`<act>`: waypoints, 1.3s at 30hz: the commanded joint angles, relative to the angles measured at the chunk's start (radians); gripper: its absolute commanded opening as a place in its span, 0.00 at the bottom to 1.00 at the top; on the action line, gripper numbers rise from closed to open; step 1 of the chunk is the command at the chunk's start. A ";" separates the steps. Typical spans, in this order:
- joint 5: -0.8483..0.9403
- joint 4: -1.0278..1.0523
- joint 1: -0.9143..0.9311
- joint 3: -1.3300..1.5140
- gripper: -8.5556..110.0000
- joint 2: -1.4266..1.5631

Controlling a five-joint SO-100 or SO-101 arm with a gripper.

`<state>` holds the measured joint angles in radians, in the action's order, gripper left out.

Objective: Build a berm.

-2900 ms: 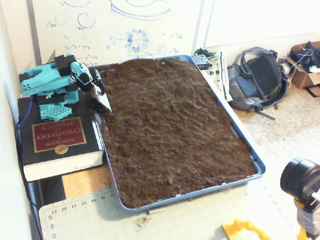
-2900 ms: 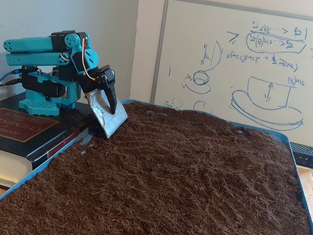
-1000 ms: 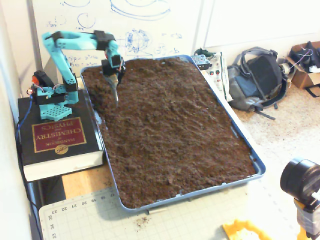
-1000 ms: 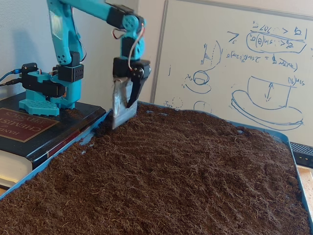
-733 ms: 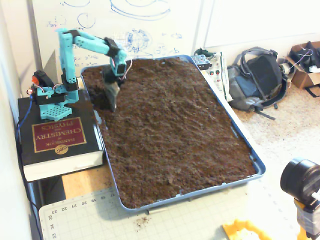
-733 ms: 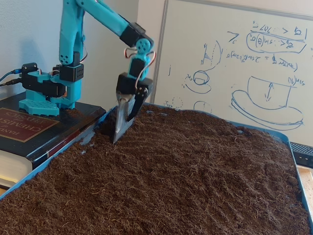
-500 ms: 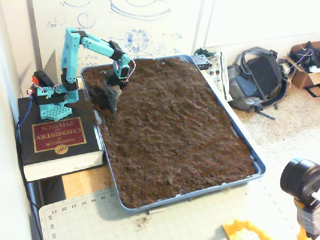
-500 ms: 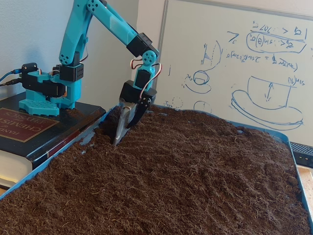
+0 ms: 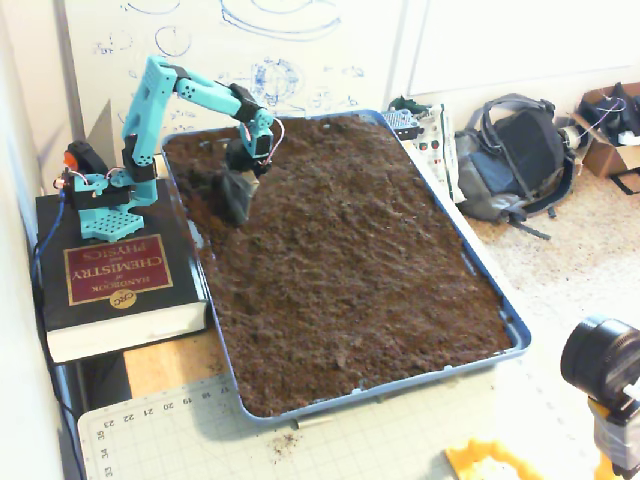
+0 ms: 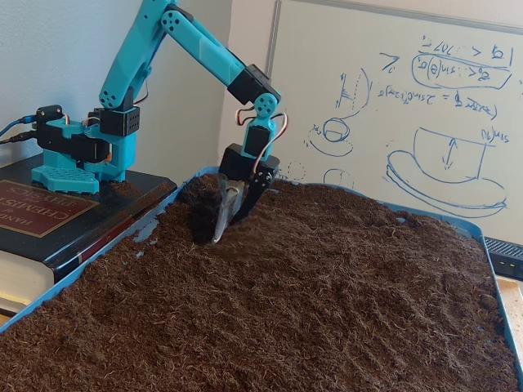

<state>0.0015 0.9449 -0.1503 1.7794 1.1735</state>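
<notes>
Down at the near end, the blue tray (image 9: 520, 335) holds nothing but flat, combed-looking brown soil (image 9: 360, 260), and no berm shows anywhere in both fixed views; the ridge is yet to be raised. To the left in the high fixed view lies the thick chemistry handbook (image 9: 115, 285) that carries the teal arm (image 10: 192, 41). Further back, near the tray's far left corner, the gripper (image 10: 233, 214) points straight down with its metal scoop blade (image 10: 223, 211) sunk edge-first into the dirt; a small dark hollow (image 10: 200, 214) is dug behind the blade on the side toward the arm's base, touching it. The black finger sits close alongside the blade, so the jaws look narrow with nothing pinched between them, though the soil hides the tips. This reads as the first plough stroke. The next move probably calls for dragging the buried blade sideways to pile soil into a line, keeping depth steady. Beyond, a scribbled whiteboard (image 10: 392, 114).
</notes>
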 commanded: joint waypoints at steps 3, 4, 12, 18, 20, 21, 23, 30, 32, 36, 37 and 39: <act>-0.011 -0.094 0.055 -0.279 0.08 0.032; -0.011 -0.091 0.063 -0.296 0.08 0.037; -0.011 -0.086 0.126 -0.368 0.08 0.066; -0.012 -0.058 0.167 -0.322 0.07 0.235; -0.012 -0.021 0.173 -0.275 0.07 0.328; -0.012 0.000 0.176 -0.250 0.07 0.379; -0.012 0.046 0.178 -0.199 0.07 0.474; 0.000 0.262 0.183 0.018 0.08 0.762; -0.008 0.319 0.184 0.097 0.08 0.819; 0.006 0.374 0.219 0.308 0.08 0.857; 0.008 0.373 0.225 0.362 0.08 0.857; 0.008 0.350 0.232 0.468 0.08 0.859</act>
<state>0.0015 1.3008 0.0598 2.1675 1.9650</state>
